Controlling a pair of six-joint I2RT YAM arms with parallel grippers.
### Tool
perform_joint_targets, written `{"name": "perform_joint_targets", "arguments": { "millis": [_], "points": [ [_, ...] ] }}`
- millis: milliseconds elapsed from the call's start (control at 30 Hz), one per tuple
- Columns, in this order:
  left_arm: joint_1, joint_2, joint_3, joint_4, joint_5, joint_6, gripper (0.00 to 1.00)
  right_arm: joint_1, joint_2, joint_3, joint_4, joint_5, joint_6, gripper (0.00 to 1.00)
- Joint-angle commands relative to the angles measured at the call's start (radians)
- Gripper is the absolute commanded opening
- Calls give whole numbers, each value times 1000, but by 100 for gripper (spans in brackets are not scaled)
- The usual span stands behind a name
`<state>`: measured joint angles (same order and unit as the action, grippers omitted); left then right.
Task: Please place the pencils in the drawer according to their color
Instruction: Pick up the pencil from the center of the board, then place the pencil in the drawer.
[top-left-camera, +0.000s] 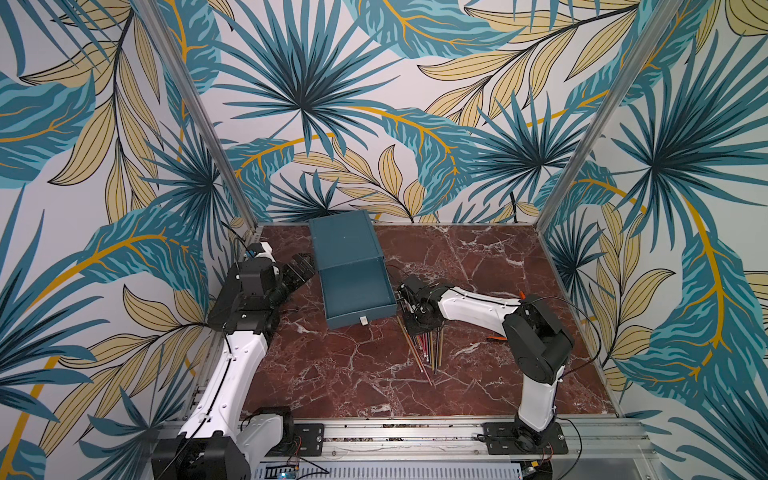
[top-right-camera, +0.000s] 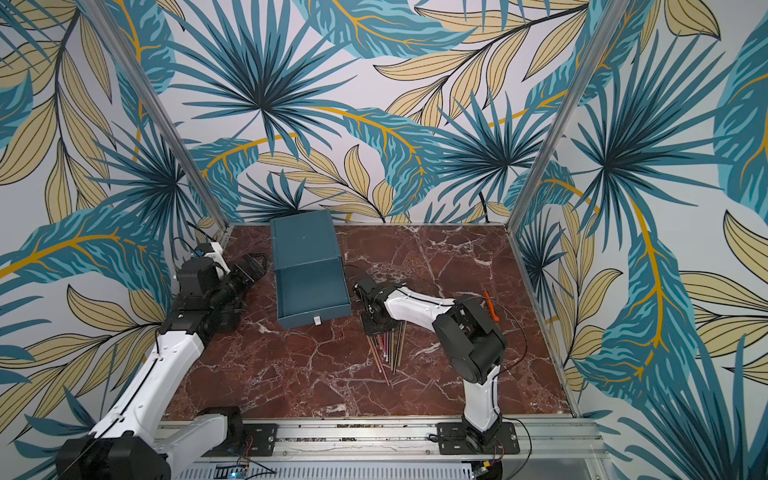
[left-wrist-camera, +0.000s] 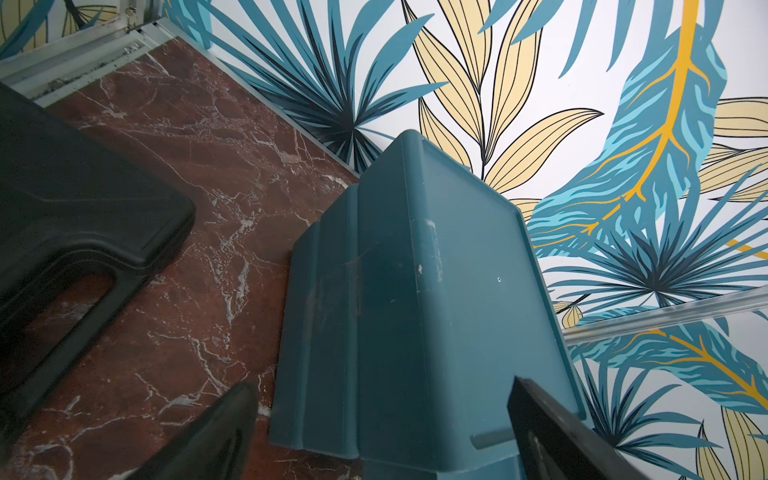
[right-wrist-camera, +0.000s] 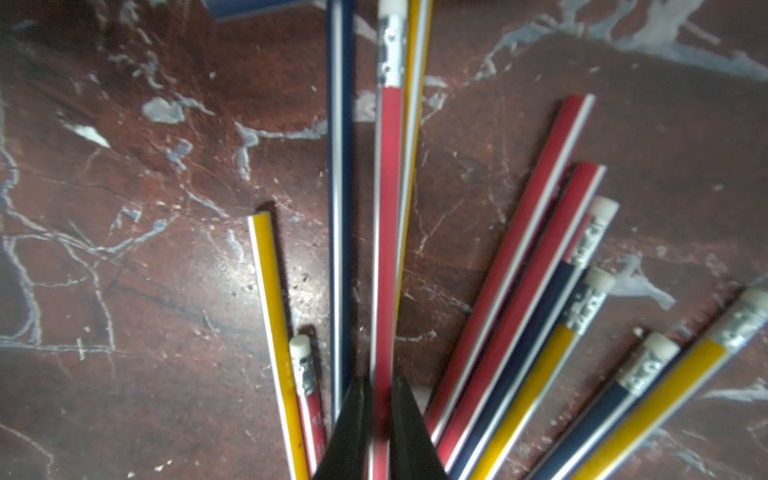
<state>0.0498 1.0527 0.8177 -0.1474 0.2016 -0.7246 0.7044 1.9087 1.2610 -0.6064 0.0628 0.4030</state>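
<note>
A: Where are the pencils (top-left-camera: 428, 351)?

B: Fanned in a pile on the worktop (top-left-camera: 332, 374), centre-right in both top views, reaching down from under the right hand (right-wrist-camera: 380, 395). The right wrist view shows that hand clenched on a red pencil (right-wrist-camera: 388, 199).

A: And the drawer (top-left-camera: 353, 282)?

B: Just left of the pile and a little higher, with its top tray standing open. The left hand (left-wrist-camera: 380, 384) hangs beside its left wall, released, fingers wide apart. A black case (left-wrist-camera: 83, 199) lies further left.

No legible text anywhere; faint print on a loose red pencil (right-wrist-camera: 314, 415) unreadable.
</note>
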Motion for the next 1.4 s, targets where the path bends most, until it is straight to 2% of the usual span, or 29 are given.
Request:
{"name": "perform_joint_targets", "arguments": {
  "millis": [0, 333, 400, 533, 767, 1000, 1367],
  "points": [
    [18, -21, -15, 5, -1, 13, 100, -5, -50, -21, -12, 15, 9, 13],
    [18, -23, -14, 4, -1, 14, 100, -5, -101, -29, -61, 5, -1, 12],
    [17, -24, -14, 3, -1, 14, 100, -5, -118, -31, -80, 5, -1, 10],
    [17, -28, -12, 2, -4, 16, 100, -5, -191, -35, -114, 8, -5, 3],
    [18, -36, -12, -3, -11, 15, 100, -3, -366, 12, -172, 37, -47, 0],
    [18, -57, -21, -7, -22, 6, 100, 3, -427, 186, -218, -14, -159, 0],
    [17, -82, -31, -25, -46, 22, 100, 80, -250, 539, -236, -62, -323, 0]
  ]
}}
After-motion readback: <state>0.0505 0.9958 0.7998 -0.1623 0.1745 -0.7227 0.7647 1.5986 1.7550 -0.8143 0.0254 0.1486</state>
